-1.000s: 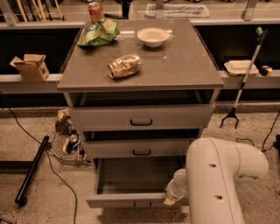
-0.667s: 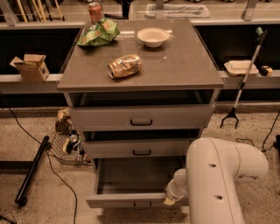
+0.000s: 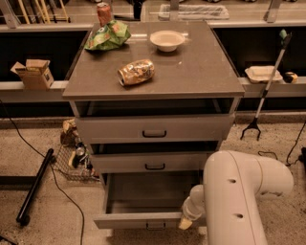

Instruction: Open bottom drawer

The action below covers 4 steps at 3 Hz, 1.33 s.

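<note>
The bottom drawer [image 3: 138,220] is the lowest of three grey drawers in the cabinet. It stands pulled out, its inside showing bare, with a small dark bar handle [image 3: 155,225] at the centre of its front. My gripper [image 3: 185,222] is at the right part of the drawer's front edge, just right of the handle, at the end of my white arm [image 3: 234,196]. The arm covers the drawer's right end.
The middle drawer [image 3: 154,162] and top drawer [image 3: 154,129] sit slightly out. On the cabinet top lie a crumpled green bag [image 3: 107,37], a can [image 3: 103,13] and a bowl [image 3: 167,40]. A wire basket [image 3: 71,160] and a black pole [image 3: 34,187] are at the left, a grabber tool [image 3: 265,88] at the right.
</note>
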### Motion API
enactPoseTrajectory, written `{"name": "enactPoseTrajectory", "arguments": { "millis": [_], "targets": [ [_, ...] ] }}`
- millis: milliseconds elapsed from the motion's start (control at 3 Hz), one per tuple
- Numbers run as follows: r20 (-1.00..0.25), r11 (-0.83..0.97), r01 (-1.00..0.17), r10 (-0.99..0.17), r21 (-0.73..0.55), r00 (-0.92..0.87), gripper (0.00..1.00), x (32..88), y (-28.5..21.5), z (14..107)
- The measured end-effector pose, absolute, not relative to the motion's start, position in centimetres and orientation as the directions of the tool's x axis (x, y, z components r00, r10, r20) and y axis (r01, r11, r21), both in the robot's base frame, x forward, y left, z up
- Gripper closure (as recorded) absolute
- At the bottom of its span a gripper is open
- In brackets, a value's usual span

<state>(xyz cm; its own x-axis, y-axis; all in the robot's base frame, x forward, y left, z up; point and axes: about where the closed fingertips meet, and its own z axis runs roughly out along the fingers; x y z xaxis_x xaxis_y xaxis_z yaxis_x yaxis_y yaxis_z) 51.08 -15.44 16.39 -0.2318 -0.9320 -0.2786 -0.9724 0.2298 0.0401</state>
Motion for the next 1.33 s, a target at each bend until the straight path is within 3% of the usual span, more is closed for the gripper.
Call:
{"name": "enactPoseTrajectory", "arguments": {
  "millis": [333,1333],
  "targets": [
    [-0.279,0.230,-0.972,-0.932,0.040,-0.232,0.00,51.1,-15.4,16.4],
    [-0.255,0.075,-0.995,-0.963,0.058,-0.088,0.00,48.9,-16.8,28.0]
  ]
}}
